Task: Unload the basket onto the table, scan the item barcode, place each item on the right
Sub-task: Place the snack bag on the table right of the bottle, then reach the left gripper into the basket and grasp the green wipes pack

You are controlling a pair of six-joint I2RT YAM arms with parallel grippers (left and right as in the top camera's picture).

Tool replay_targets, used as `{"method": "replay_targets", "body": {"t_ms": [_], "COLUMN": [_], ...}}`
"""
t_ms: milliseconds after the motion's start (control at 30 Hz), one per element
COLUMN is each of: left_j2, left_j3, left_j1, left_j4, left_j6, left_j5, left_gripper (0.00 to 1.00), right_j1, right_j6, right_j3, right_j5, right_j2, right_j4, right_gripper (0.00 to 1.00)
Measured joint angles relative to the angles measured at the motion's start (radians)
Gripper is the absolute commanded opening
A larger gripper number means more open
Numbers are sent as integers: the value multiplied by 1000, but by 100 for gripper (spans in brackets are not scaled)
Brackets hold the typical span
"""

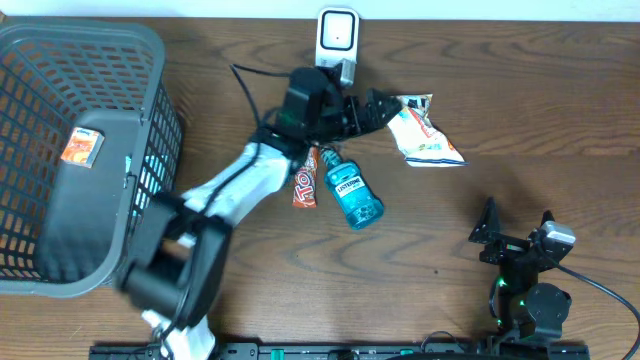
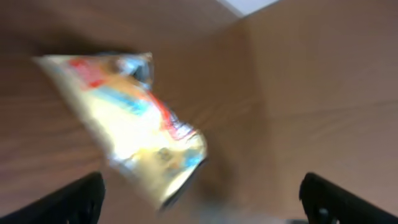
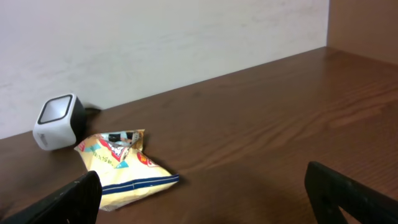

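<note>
My left arm rises from its base at the near left side, bends at the elbow and stretches diagonally toward the far middle. Its wrist is turned to the right, so the left gripper points sideways, raised and roughly level. In the left wrist view, which is blurred, the left fingers sit at the two bottom corners, spread wide, with nothing pinched between them. My right arm is folded compactly over its base at the near right side. The right gripper faces the far side, and the right fingers stand fully apart, holding nothing.
</note>
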Motion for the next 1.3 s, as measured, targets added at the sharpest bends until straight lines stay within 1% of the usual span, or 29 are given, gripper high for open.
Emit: {"method": "replay_targets", "body": {"t_ms": [67, 133, 233, 300, 367, 500, 600, 700, 767, 900, 967, 1067, 1200, 1300], "left_j2": [-72, -138, -245, -315, -376, -484, -542, -589, -603, -576, -530, -484, -441, -430], "left_j3": [2, 3, 3, 3, 5, 25, 38, 45, 54, 60, 59, 57, 57, 57], "left_j1": [13, 26, 56, 97, 160, 364, 507, 629, 704, 829, 858, 860, 858, 855], "left_j4": [-141, -233, -306, -316, -317, -317, -317, -346, -417, -641, -768, -839, -860, -888], "left_j6": [149, 275, 435, 511, 560, 610, 590, 514, 425, 262, 211, 181, 159, 164], "left_j5": [-76, -157, -281, -349, -396, -465, -529, -600, -645, -701, -715, -705, -611, -551], "left_gripper": [99, 100, 99, 99, 99, 99, 99, 99, 99, 99, 99, 99, 100, 100], "right_j1": [0, 0, 0, 0, 0, 0, 0, 0, 0, 0, 0, 0, 0, 0], "right_j6": [0, 0, 0, 0, 0, 0, 0, 0, 0, 0, 0, 0, 0, 0], "right_j3": [0, 0, 0, 0, 0, 0, 0, 0, 0, 0, 0, 0, 0, 0], "right_j5": [0, 0, 0, 0, 0, 0, 0, 0, 0, 0, 0, 0, 0, 0], "right_j2": [0, 0, 0, 0, 0, 0, 0, 0, 0, 0, 0, 0, 0, 0], "right_j4": [0, 0, 0, 0, 0, 0, 0, 0, 0, 0, 0, 0, 0, 0], "right_gripper": [99, 99, 99, 99, 99, 99, 99, 99, 99, 99, 99, 99, 99, 99]}}
